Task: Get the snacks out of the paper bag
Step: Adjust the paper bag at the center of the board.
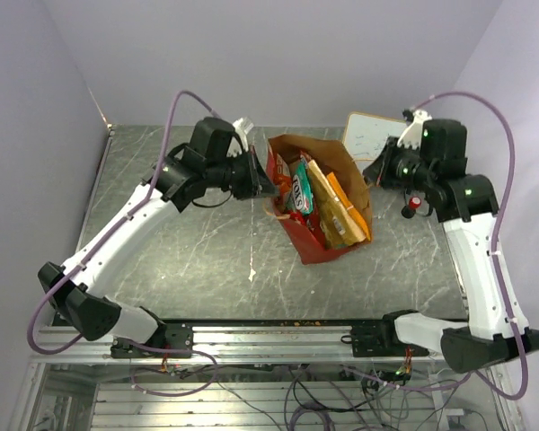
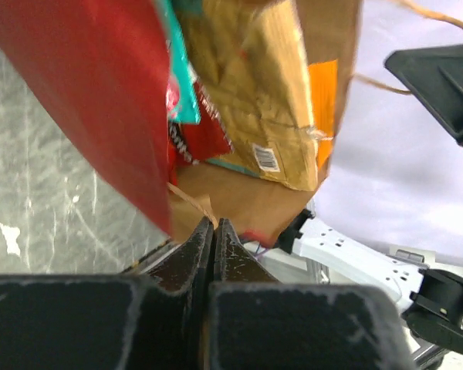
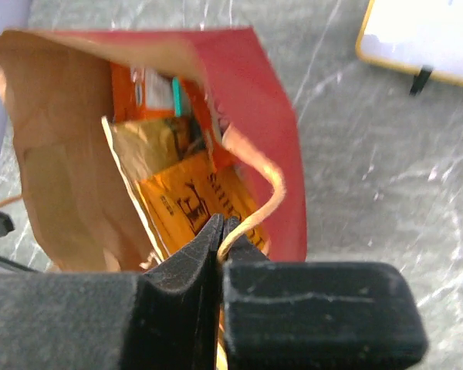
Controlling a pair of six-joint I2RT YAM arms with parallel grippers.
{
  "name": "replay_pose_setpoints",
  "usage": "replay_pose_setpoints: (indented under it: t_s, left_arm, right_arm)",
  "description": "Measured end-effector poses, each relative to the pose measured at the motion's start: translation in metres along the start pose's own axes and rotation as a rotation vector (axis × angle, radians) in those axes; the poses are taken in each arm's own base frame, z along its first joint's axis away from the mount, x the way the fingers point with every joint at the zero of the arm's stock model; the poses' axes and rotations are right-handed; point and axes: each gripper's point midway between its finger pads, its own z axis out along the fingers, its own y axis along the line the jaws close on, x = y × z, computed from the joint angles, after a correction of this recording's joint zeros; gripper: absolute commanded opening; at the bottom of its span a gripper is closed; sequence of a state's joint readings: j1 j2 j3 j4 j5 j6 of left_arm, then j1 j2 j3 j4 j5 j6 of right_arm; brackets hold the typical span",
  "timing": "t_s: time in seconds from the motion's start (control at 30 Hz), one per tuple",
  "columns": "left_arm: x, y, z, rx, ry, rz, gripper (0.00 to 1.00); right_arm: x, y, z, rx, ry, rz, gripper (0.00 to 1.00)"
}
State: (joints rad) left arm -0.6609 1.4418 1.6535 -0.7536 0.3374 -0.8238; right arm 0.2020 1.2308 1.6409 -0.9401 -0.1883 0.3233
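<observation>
The paper bag (image 1: 316,244), red outside and brown inside, stands open in the middle of the table, held up from both sides. Inside are snacks: a teal packet (image 1: 302,190), a tan flat pack (image 1: 327,205) and an orange pack (image 1: 349,203). My left gripper (image 1: 262,184) is shut on the bag's left cord handle (image 2: 187,199) at the rim. My right gripper (image 1: 375,172) is shut on the right cord handle (image 3: 273,183). The right wrist view looks into the bag (image 3: 266,108) at the orange pack (image 3: 189,204) and the tan pack (image 3: 148,142).
A white writing board (image 1: 370,133) lies at the back right, also in the right wrist view (image 3: 424,35). A small red-capped object (image 1: 413,204) sits beside the right arm. Purple walls close in the back and sides of the marble table (image 1: 189,251).
</observation>
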Motion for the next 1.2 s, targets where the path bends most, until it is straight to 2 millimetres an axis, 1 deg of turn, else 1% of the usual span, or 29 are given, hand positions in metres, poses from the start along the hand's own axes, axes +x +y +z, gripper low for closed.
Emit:
replay_pose_setpoints:
  t_s: [0.03, 0.1, 0.17, 0.23, 0.27, 0.3, 0.33, 0.4, 0.47, 0.5, 0.57, 0.6, 0.67, 0.77, 0.83, 0.9, 0.97, 1.03, 1.1, 1.2]
  left_arm:
    - [0.008, 0.010, 0.004, -0.010, 0.014, -0.028, 0.07]
    - [0.025, 0.033, 0.018, -0.052, 0.063, -0.076, 0.07]
    - [0.033, 0.055, 0.037, -0.107, 0.115, -0.115, 0.07]
    - [0.034, 0.067, 0.052, -0.154, 0.154, -0.132, 0.07]
    - [0.032, 0.068, 0.058, -0.165, 0.167, -0.131, 0.07]
    - [0.026, 0.065, 0.061, -0.165, 0.169, -0.125, 0.07]
    - [0.020, 0.057, 0.061, -0.152, 0.157, -0.118, 0.07]
    - [0.002, 0.035, 0.052, -0.102, 0.106, -0.095, 0.07]
    - [-0.010, 0.014, 0.039, -0.041, 0.050, -0.082, 0.07]
    - [-0.013, 0.006, 0.033, -0.015, 0.028, -0.079, 0.07]
    - [-0.011, 0.000, 0.025, 0.019, 0.011, -0.088, 0.07]
    - [-0.005, 0.002, 0.024, 0.026, 0.020, -0.099, 0.07]
    - [0.012, 0.012, 0.031, 0.009, 0.063, -0.123, 0.07]
    - [0.044, 0.035, 0.050, -0.070, 0.159, -0.148, 0.08]
    - [0.051, 0.042, 0.056, -0.100, 0.180, -0.140, 0.10]
    - [0.051, 0.041, 0.053, -0.125, 0.174, -0.112, 0.08]
    - [0.040, 0.035, 0.047, -0.134, 0.139, -0.077, 0.07]
    - [0.031, 0.029, 0.040, -0.143, 0.109, -0.053, 0.09]
    - [0.026, 0.027, 0.036, -0.150, 0.088, -0.035, 0.14]
    - [0.026, 0.031, 0.032, -0.198, 0.079, -0.017, 0.26]
  right_arm:
    - [0.014, -0.003, 0.000, 0.001, 0.021, 0.015, 0.00]
    - [0.036, -0.010, 0.008, 0.012, 0.063, 0.041, 0.00]
    - [0.051, -0.017, 0.021, 0.033, 0.109, 0.059, 0.00]
    - [0.052, -0.021, 0.030, 0.052, 0.137, 0.064, 0.00]
    - [0.047, -0.021, 0.031, 0.059, 0.141, 0.062, 0.00]
    - [0.035, -0.019, 0.029, 0.064, 0.132, 0.056, 0.00]
    - [0.024, -0.016, 0.025, 0.063, 0.111, 0.048, 0.00]
    - [-0.001, -0.007, 0.009, 0.051, 0.049, 0.026, 0.00]
    - [-0.013, -0.001, -0.013, 0.039, -0.018, 0.009, 0.00]
    - [-0.015, 0.000, -0.025, 0.039, -0.053, 0.003, 0.00]
    - [-0.008, -0.003, -0.041, 0.052, -0.091, 0.004, 0.00]
    - [0.000, -0.006, -0.046, 0.063, -0.094, 0.009, 0.00]
    - [0.016, -0.012, -0.051, 0.081, -0.084, 0.020, 0.00]
    - [0.036, -0.020, -0.044, 0.104, -0.019, 0.034, 0.00]
    - [0.039, -0.024, -0.035, 0.119, 0.007, 0.032, 0.00]
    - [0.038, -0.028, -0.030, 0.137, 0.013, 0.019, 0.00]
    - [0.036, -0.032, -0.032, 0.160, 0.007, 0.004, 0.00]
    - [0.031, -0.036, -0.038, 0.187, -0.018, -0.009, 0.00]
    - [0.027, -0.041, -0.045, 0.219, -0.050, -0.021, 0.00]
    - [0.026, -0.042, -0.053, 0.238, -0.069, -0.036, 0.00]
